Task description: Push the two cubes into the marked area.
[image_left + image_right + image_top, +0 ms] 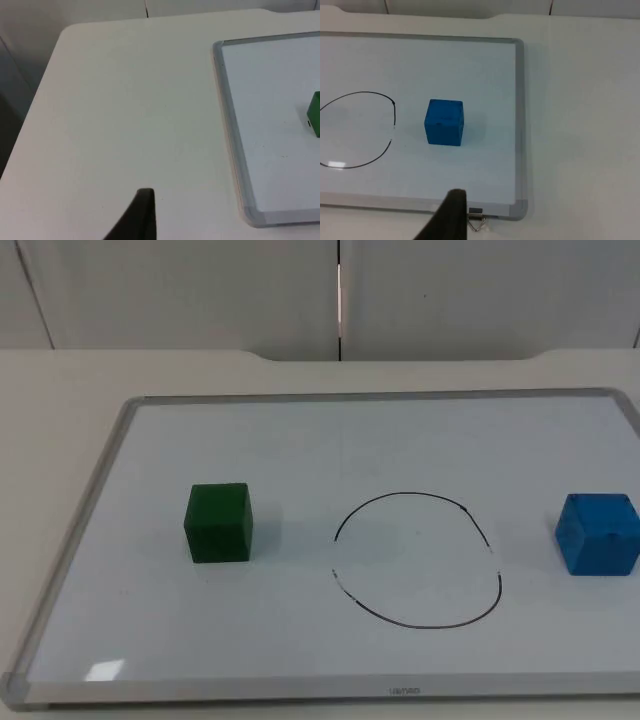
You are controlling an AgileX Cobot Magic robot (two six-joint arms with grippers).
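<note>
Two cubes sit outside the circle.
The green cube (219, 523) lies left of the drawn circle (417, 559), the blue cube (598, 533) right; the right gripper (451, 212) is near the blue cube, but I cannot tell its fingers.

White bench (60, 380) w/ rounded edges, ends at grey partition wall (200, 290) w/ vertical seams. Small metal clip (477, 222) sits on bench, touching near edge of whiteboard frame, just beside its corner.
</note>
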